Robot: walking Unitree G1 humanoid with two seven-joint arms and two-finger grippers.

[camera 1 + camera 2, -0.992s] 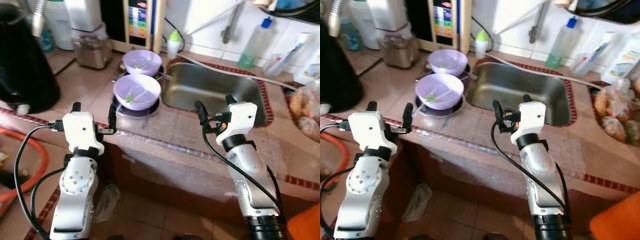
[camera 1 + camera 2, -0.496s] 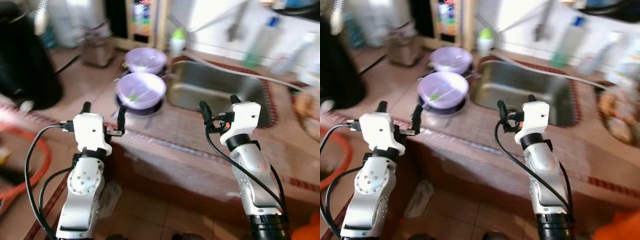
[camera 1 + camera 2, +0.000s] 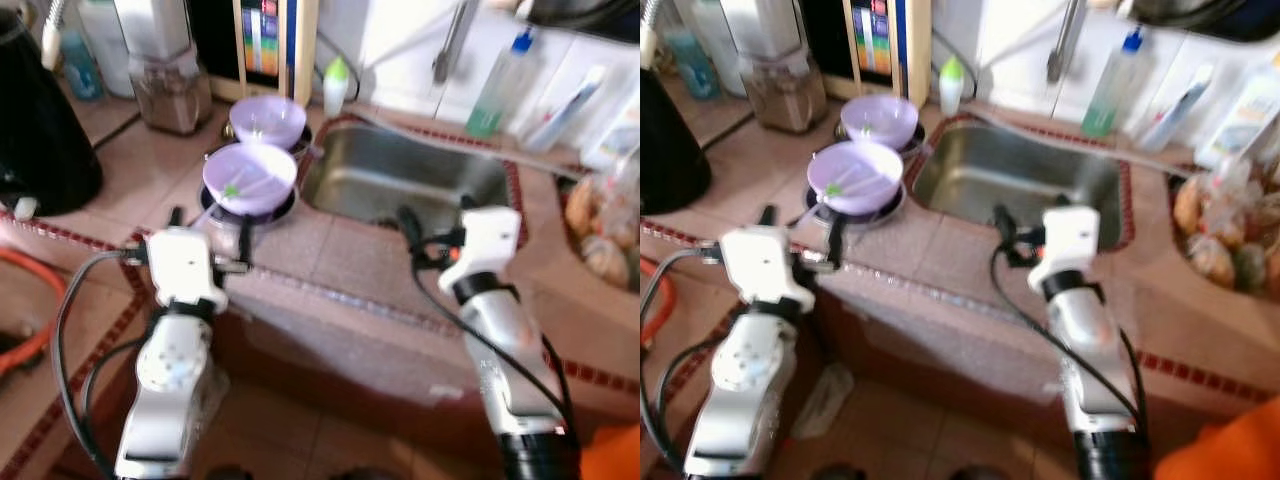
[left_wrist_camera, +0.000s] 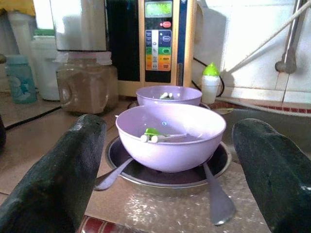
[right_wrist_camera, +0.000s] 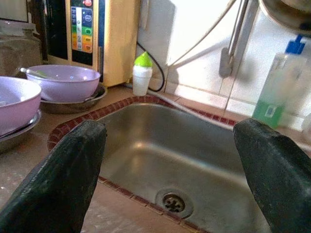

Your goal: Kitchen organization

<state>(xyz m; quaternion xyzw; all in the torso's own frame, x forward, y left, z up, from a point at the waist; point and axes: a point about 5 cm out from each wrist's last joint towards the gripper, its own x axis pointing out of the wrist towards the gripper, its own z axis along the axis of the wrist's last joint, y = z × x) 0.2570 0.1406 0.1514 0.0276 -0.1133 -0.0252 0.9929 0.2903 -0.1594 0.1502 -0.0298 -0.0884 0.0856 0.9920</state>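
Two purple bowls stand on the tiled counter left of the steel sink (image 3: 410, 185). The nearer bowl (image 3: 250, 180) rests on a dark metal plate (image 4: 165, 171), holds green-and-white utensils, and has a spoon (image 4: 217, 196) lying on each side. The farther bowl (image 3: 268, 120) sits behind it on its own plate. My left gripper (image 3: 210, 225) is open at the counter's front edge, pointing at the nearer bowl with empty fingers (image 4: 68, 179). In front of the sink, my right gripper (image 3: 437, 215) is open and empty, facing the basin and its drain (image 5: 173, 203).
A black appliance (image 3: 40, 130) stands at the far left, with a blender jar (image 3: 165, 85) and a microwave oven (image 3: 270, 40) at the back. A green-capped bottle (image 3: 336, 88), the faucet (image 3: 450, 45), a soap bottle (image 3: 497, 90) and bagged food (image 3: 600, 230) surround the sink. An orange hose (image 3: 30, 320) lies on the counter at the left.
The whole picture has shifted, so the camera has moved and the counter sits a little differently in view. Both grippers stay open but have shifted, and the bowls have not moved.
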